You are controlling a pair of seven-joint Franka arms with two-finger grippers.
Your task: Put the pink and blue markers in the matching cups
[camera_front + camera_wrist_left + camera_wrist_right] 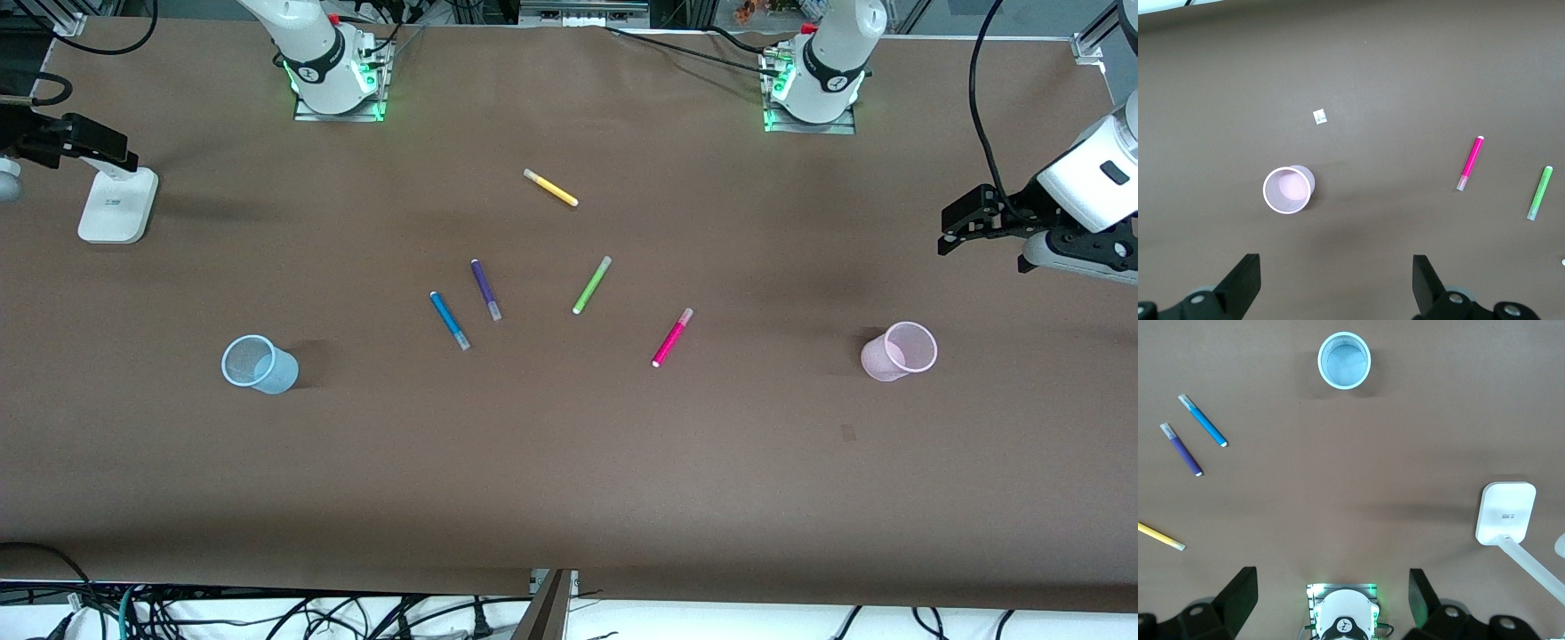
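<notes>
The pink marker [672,338] lies flat mid-table and also shows in the left wrist view [1470,164]. The blue marker [449,320] lies flat toward the right arm's end and also shows in the right wrist view [1203,421]. The pale pink cup [900,352] [1289,190] stands upright toward the left arm's end. The pale blue cup [259,364] [1345,360] stands upright toward the right arm's end. My left gripper [965,222] [1335,267] is open and empty, up over the table's end, apart from the pink cup. My right gripper [1331,580] is open and empty, high over the table's end by the white stand, at the left edge of the front view.
A purple pen [485,290] lies beside the blue marker. A lime-green pen [591,284] lies beside the pink marker. A yellow pen [550,188] lies nearer the bases. A white stand [117,206] with a white post stands at the right arm's end. A small white scrap [1319,117] lies near the pink cup.
</notes>
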